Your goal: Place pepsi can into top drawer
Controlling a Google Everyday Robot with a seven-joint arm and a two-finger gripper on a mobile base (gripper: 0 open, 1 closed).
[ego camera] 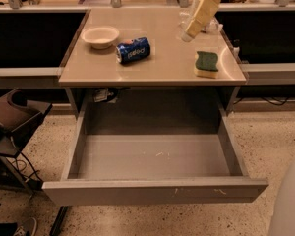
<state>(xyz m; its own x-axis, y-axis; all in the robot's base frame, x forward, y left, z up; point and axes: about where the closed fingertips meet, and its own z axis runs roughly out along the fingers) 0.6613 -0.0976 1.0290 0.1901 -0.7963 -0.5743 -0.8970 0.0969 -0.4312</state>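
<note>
From where I stand, the pepsi can point(133, 50) lies on its side on the counter point(162, 73), about midway back and left of centre, just beside a pale shallow bowl point(100, 36) that sits behind it and to the left. Its long axis runs nearly across the counter, the right end tipped a little toward the back, with one silver end facing the bowl's side.

The end effector point(188, 35) hangs over the back right part of the counter at the tip of a cream-coloured arm that slopes down from the top edge. Whether it is wide or narrow I cannot tell; it holds nothing that I can make out. A green-topped sponge point(207, 64) rests in front of it, near the right edge.

So the can lies well apart from the end effector, off to its left as seen here and slightly nearer the front. I judge the reach must cross leftward and close across the can's short width.

The top drawer point(155, 191) stands pulled out below the counter's front edge, ready to receive it.
</note>
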